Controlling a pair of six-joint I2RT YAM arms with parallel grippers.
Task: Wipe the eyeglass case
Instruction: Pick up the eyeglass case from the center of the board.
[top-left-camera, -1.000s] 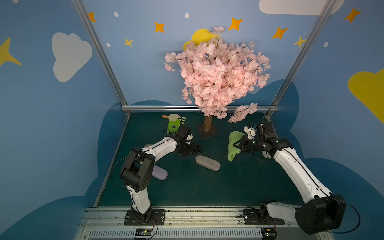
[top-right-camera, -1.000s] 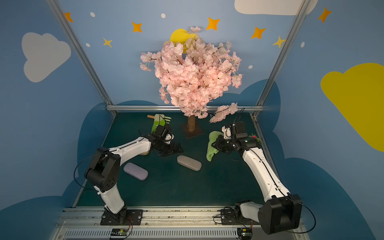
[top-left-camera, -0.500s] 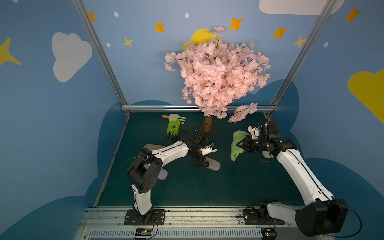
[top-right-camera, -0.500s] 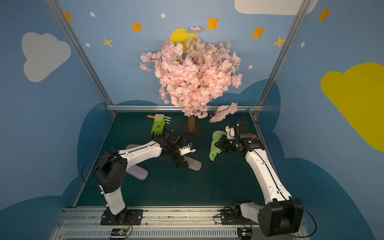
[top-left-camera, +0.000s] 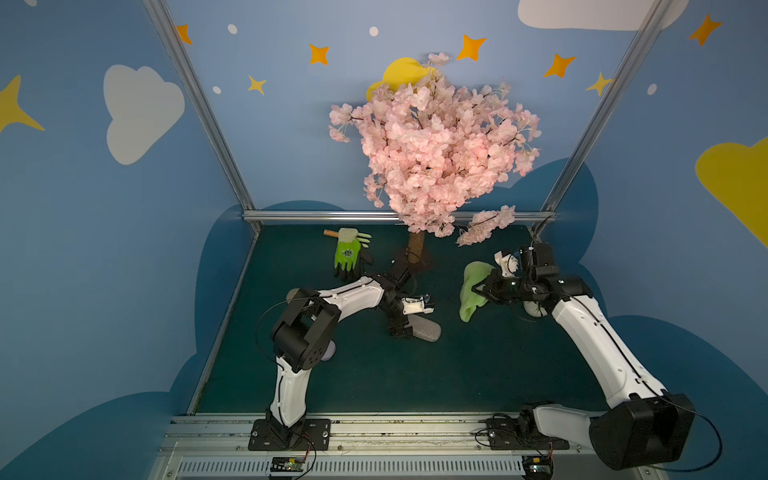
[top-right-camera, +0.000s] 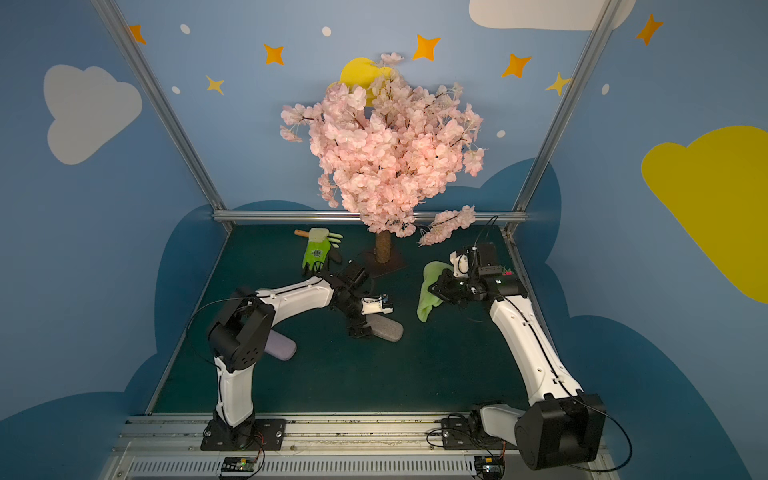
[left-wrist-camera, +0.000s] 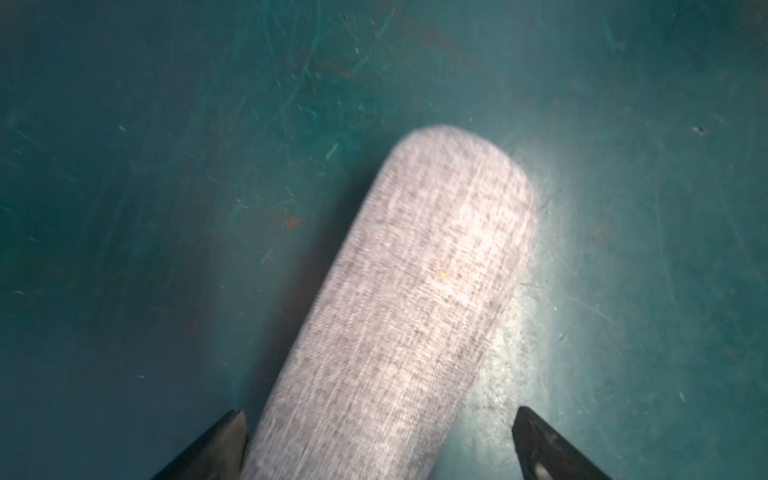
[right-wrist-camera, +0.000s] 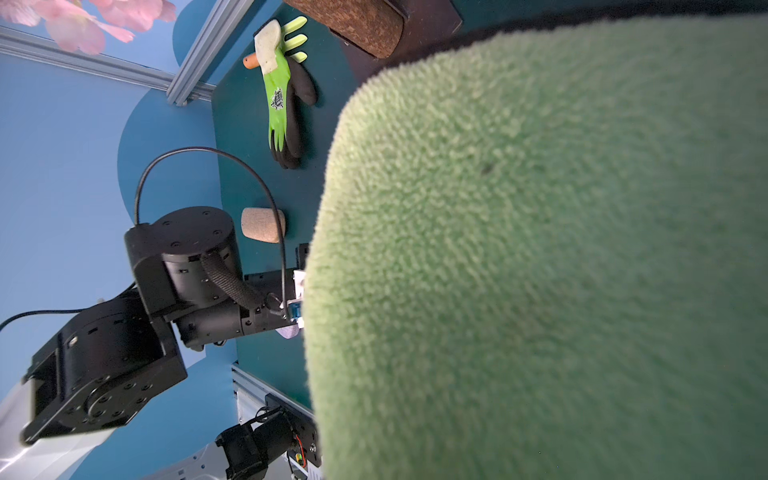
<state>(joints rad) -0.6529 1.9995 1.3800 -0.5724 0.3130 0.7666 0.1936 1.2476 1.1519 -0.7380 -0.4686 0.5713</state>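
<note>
Big fake cherry blossom tree (top-left-camera: 432, 149) stands at the back of the dark green mat (top-left-camera: 415, 374), pink all over with a brown trunk. In both top views a bright green work glove (top-left-camera: 347, 253) lies left of the trunk, with an orange handle (top-left-camera: 329, 233) poking out by its cuff. A purple case (top-right-camera: 280, 347) lies flat near the left edge, and a tan case (right-wrist-camera: 262, 224) sits a bit further back
</note>
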